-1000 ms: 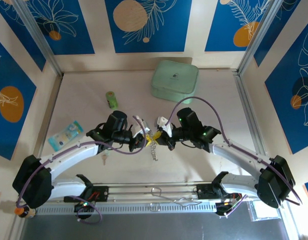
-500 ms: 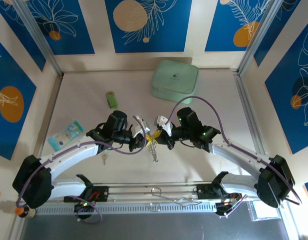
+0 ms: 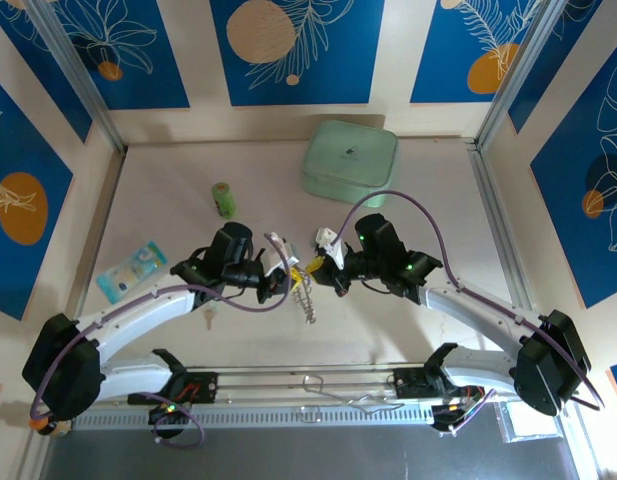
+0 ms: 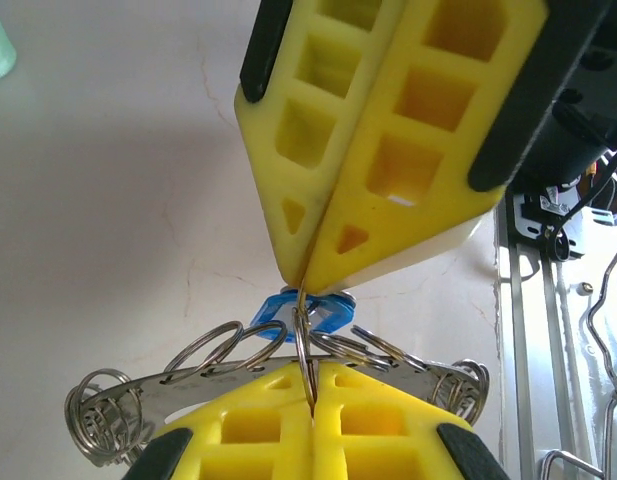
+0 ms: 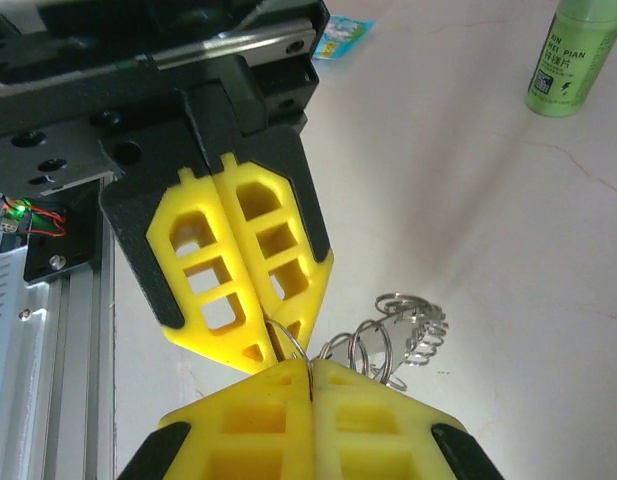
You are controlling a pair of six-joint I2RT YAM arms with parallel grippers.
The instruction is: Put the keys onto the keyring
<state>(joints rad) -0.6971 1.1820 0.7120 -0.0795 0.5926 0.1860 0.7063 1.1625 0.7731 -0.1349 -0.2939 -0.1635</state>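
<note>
Mid-table: silvery linked metal keyring [image 3: 306, 295] between left gripper [image 4: 312, 385] and right gripper [image 5: 310, 375]; mint-green rounded case [image 3: 350, 160] behind it; green plastic cylinder [image 3: 223, 200] left of case.

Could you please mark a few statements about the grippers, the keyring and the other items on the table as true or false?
1. The left gripper and the right gripper are both shut on the keyring, tip to tip. True.
2. The green cylinder lies on its side by the right arm's base. False: it stands upright, beyond the left gripper.
3. A key lies on the table beside the left arm. True.
4. The mint-green case sits between the two grippers. False: it rests at the far side of the table, apart from both.
</note>
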